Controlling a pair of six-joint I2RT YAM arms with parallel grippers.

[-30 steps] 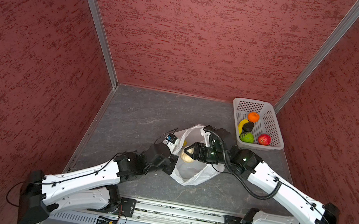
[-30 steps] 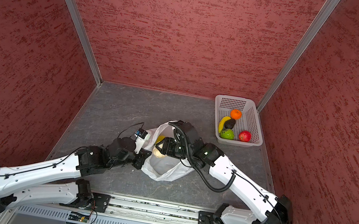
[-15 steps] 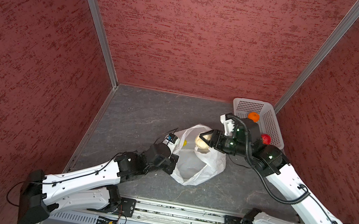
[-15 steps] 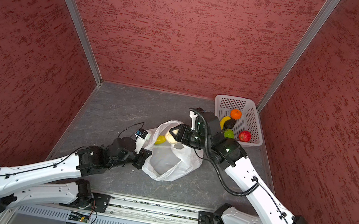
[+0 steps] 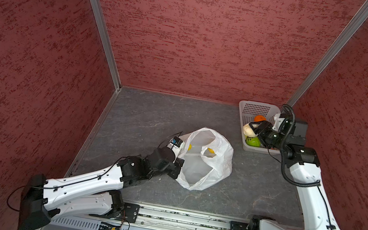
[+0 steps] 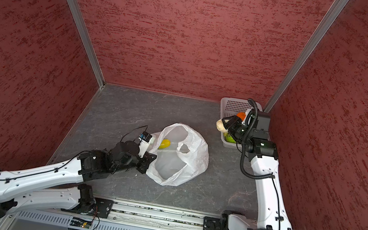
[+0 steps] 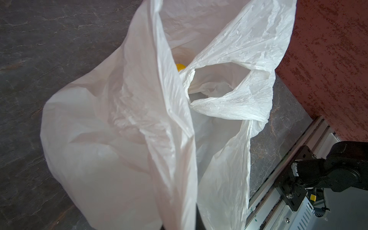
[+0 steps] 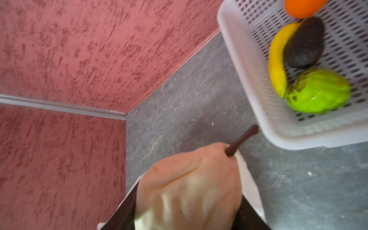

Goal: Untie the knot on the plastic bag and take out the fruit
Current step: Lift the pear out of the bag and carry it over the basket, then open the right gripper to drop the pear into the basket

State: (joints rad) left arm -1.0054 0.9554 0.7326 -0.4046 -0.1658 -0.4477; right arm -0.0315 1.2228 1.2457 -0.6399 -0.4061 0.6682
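Right claw (image 5: 254, 130), gripping the pear (image 5: 247, 130), has swung over to the basket's (image 5: 258, 109) rim. Left claw (image 5: 177, 168) pinches the plastic bag (image 5: 218, 167), holding its mouth open.

Both top views reach me evenly and softly lit from above, with faint shadows on the grey floor (image 5: 152, 115) and a wide-angle splay leaning the wall posts (image 5: 98, 17) outward. In the left wrist view the plastic bag (image 7: 119, 129) glows almost washed-out white, its nearest fold soft; the right wrist view smears with motion blur across the pale fruit (image 8: 189, 189) and basket (image 8: 237, 65).
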